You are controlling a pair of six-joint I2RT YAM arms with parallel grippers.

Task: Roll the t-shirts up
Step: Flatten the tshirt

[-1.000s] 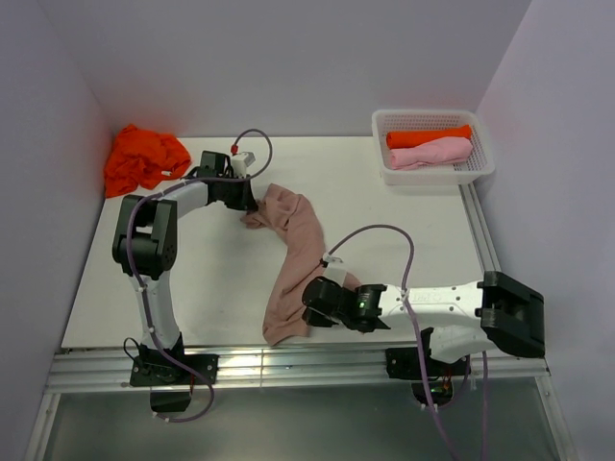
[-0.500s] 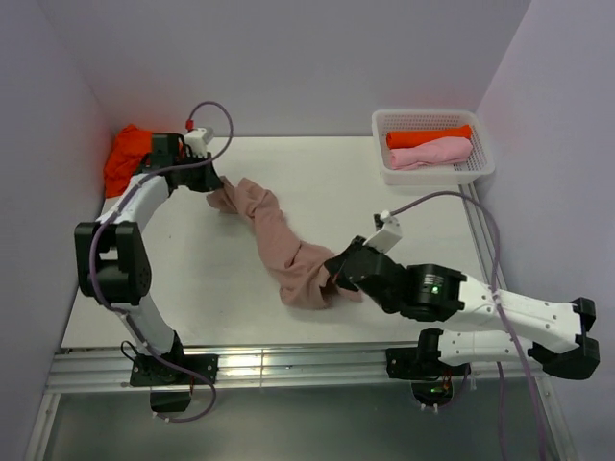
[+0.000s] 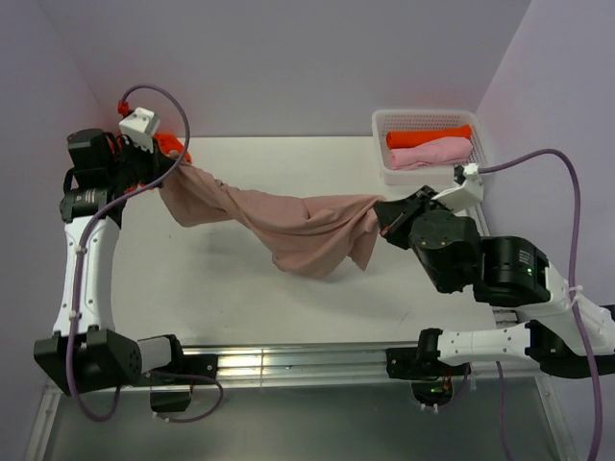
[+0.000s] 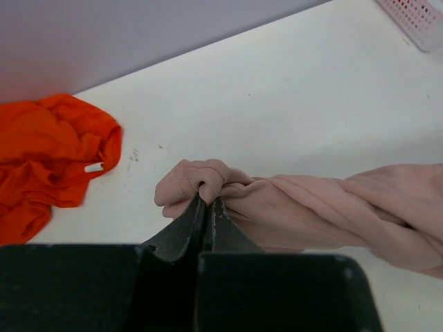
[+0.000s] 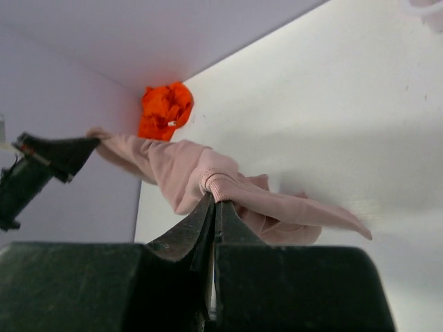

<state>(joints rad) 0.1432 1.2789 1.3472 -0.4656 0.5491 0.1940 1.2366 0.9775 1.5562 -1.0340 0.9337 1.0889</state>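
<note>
the dusty pinkish-brown t-shirt [image 3: 307, 230] hangs above the middle of the white table [image 3: 240, 307], twisted into a sagging rope that spans between the two arms. the left gripper [image 4: 206, 209], out at about 10 o'clock in the top view, has its jaws pressed together on a bunched end of the cloth. the right gripper [image 5: 213, 202], at about 3 o'clock, pinches the opposite end at a ribbed edge. a loose flap droops from the span toward 6 o'clock. a crumpled orange t-shirt [image 4: 48, 152] lies on the table in the far left corner, near 10 o'clock. at 1 o'clock the white mesh basket [image 3: 432, 175] holds a rolled orange t-shirt [image 3: 430, 136] and a rolled light pink t-shirt [image 3: 432, 154], side by side and touching.
</note>
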